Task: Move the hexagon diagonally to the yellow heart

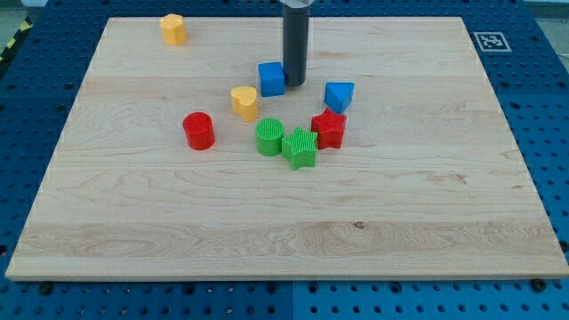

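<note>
The yellow hexagon (173, 28) sits near the worktop's (427, 222) top-left corner, well apart from the yellow heart (244, 102). My tip (294, 84) touches the blue cube's (271, 78) right side; no gripper is fitted. Risk: travel toward the hexagon may shove the cube into the heart.

Single view: high, angled down from board (267, 231) near edge, whole board framed.

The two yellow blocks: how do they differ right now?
The yellow hexagon sits alone near the view's top left corner; the yellow heart sits mid-board in the cluster, left of the blue cube. My tip is just right of that cube, far from the hexagon. Both share colour and similar size.
</note>
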You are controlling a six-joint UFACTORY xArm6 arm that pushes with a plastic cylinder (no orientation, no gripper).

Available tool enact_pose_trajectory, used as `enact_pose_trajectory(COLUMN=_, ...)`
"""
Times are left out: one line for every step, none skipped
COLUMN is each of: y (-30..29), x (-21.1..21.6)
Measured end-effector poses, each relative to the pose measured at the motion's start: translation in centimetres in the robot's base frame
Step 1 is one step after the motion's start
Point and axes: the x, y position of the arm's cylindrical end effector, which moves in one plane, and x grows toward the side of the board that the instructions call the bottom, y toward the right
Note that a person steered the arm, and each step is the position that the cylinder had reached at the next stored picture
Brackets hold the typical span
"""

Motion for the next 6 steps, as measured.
enact_pose_trajectory(y=-0.6, x=-0.8)
enact_pose_trajectory(y=-0.2, x=-6.1)
enact_pose_trajectory(y=-3.6, x=-10.5)
enact_pose_trajectory(y=-11.8, x=-12.7)
enact_pose_trajectory(y=-19.0, x=-14.9)
enact_pose_trajectory(y=-19.1, x=-14.7)
